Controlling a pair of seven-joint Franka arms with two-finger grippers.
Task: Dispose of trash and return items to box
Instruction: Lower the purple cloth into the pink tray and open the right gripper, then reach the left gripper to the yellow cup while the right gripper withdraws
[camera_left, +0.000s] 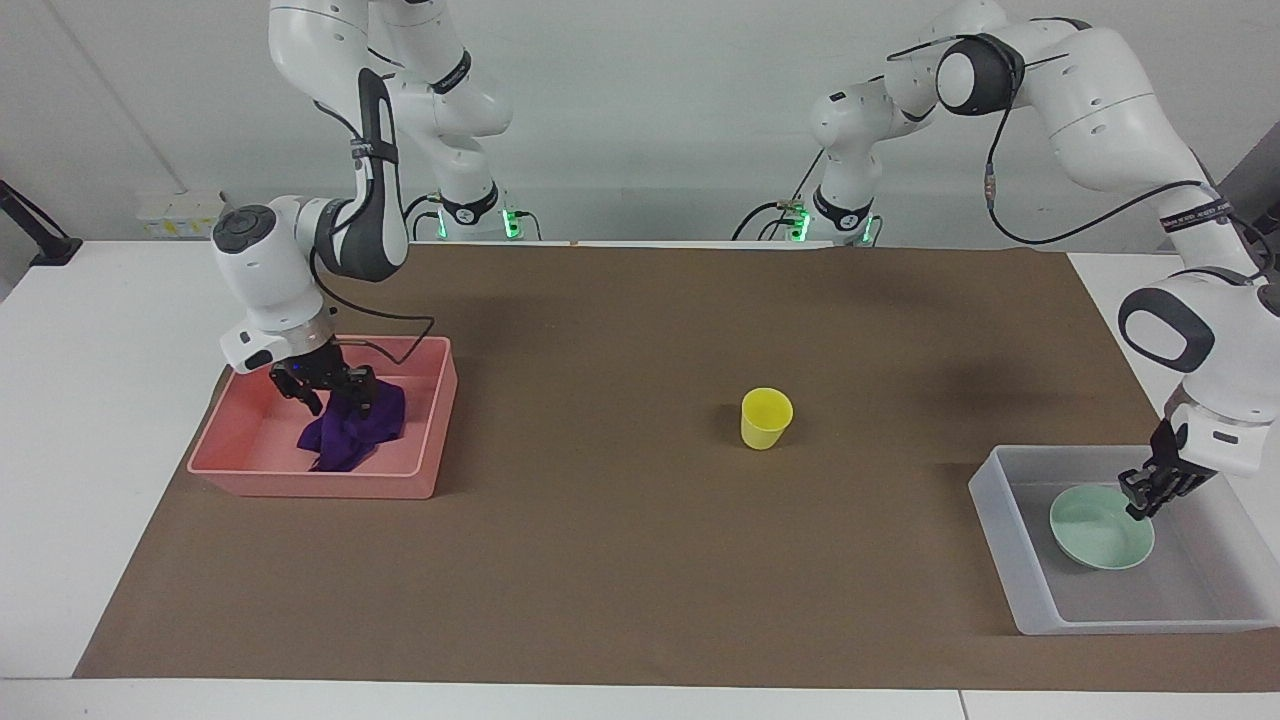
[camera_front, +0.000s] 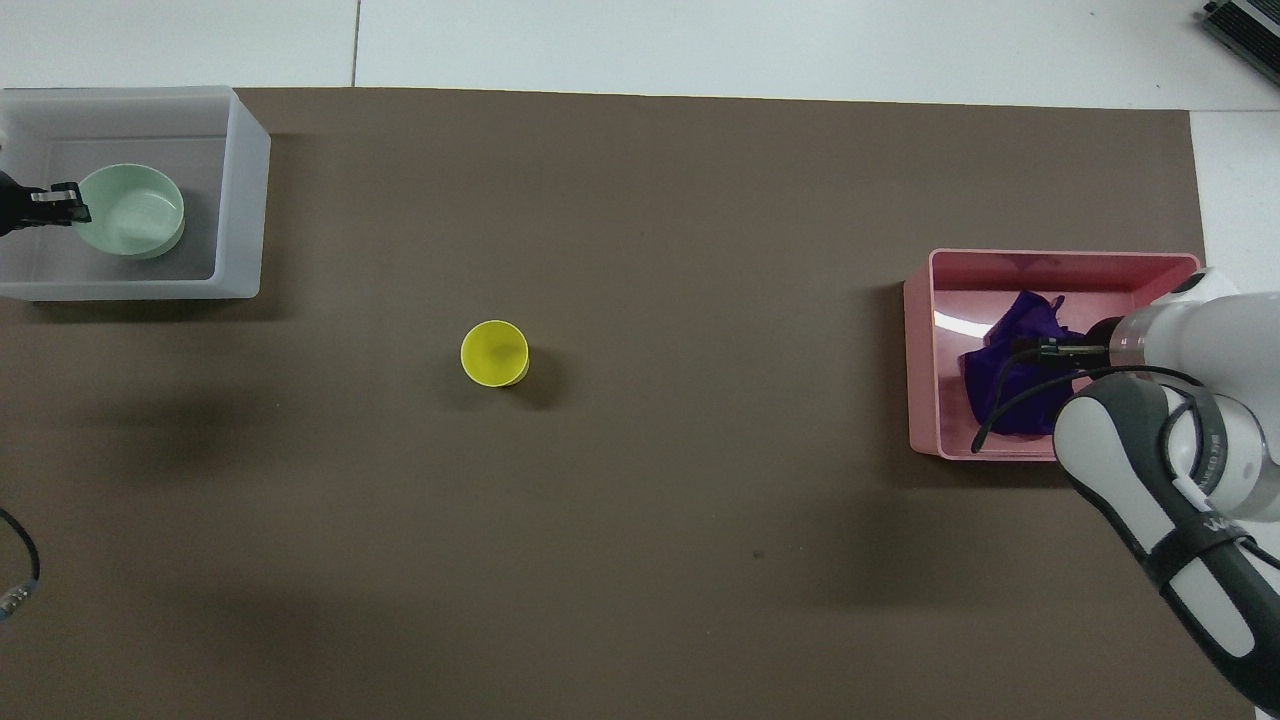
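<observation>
The purple cloth (camera_left: 350, 435) lies loose on the floor of the pink bin (camera_left: 300, 480), at the right arm's end of the table. My right gripper (camera_left: 335, 395) is open just above it, inside the bin; the overhead view shows the cloth (camera_front: 1000, 375), the bin (camera_front: 920, 350) and the gripper (camera_front: 1030, 350). The mint-green bowl (camera_left: 1095, 525) sits flat in the translucent tray (camera_left: 1010, 560). My left gripper (camera_left: 1143, 503) is at the bowl's rim; the overhead view shows the bowl (camera_front: 130, 210), tray (camera_front: 240, 200) and gripper (camera_front: 68, 203). The yellow cup (camera_left: 766, 417) stands upright mid-table, also in the overhead view (camera_front: 494, 352).
A brown mat (camera_left: 600, 560) covers the table between the bin and the tray. White table surface borders it at both ends. The right arm's elbow (camera_front: 1160, 470) hangs over the mat's corner beside the bin.
</observation>
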